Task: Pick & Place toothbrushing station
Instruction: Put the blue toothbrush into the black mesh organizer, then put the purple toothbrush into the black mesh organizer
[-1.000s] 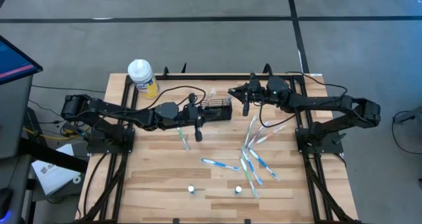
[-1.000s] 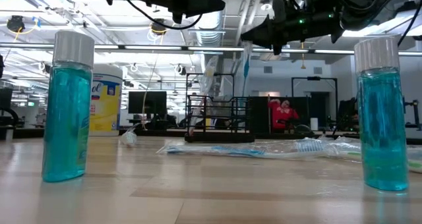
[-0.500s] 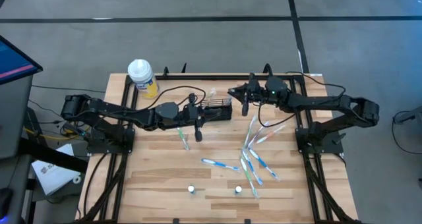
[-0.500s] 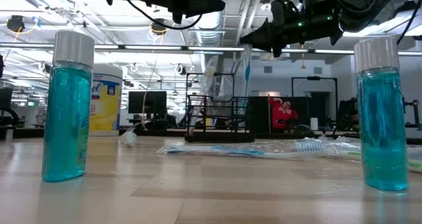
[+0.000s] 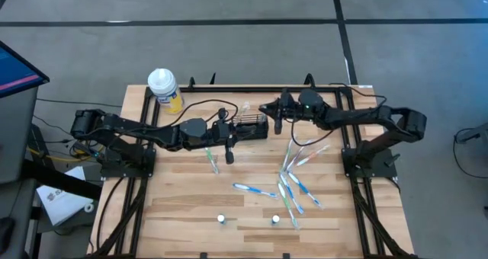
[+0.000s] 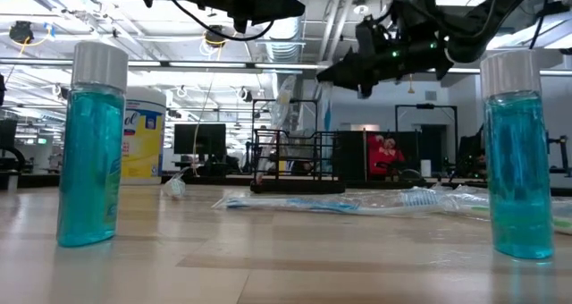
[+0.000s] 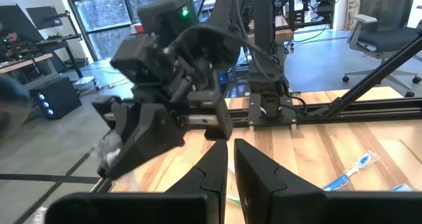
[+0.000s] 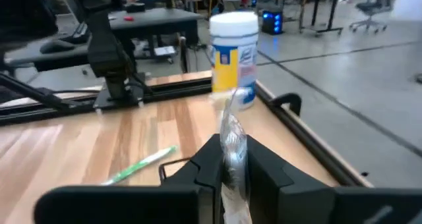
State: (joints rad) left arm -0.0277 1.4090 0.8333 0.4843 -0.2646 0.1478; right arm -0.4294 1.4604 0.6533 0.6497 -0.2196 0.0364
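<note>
The toothbrushing station, a small black wire-mesh holder [image 5: 250, 127] [image 6: 295, 165], stands on its base on the wooden table, at mid-table toward the far edge. My right gripper [image 5: 264, 107] [image 6: 335, 71] [image 8: 232, 159] hangs above the holder's far right corner, shut on a toothbrush in a clear wrapper [image 6: 327, 116]. My left gripper [image 7: 231, 165] is held level high above the table by the holder's left side. It is shut with nothing between its fingers and faces the right gripper. My right gripper pinches the wrapped toothbrush [image 8: 231, 141] between its two fingers, near its upper end. A bit of wrapper [image 8: 230, 118] sticks up past them. The fingers come almost level from the table's right side and lie across it. It hangs upright below them, clear of the table.
A white-capped yellow bottle [image 5: 164, 88] stands at the far left corner. Several wrapped toothbrushes [image 5: 293, 175] lie on the right half, and a green one [image 5: 211, 158] lies near the left arm. Two small bottles of blue liquid [image 5: 221, 219] [image 5: 275, 219] stand near the front edge.
My right gripper has come down and moved a little toward the table's left, nearer the holder. It keeps its hold on the toothbrush, which hangs lower than before, its lower end now about level with the holder's top.
</note>
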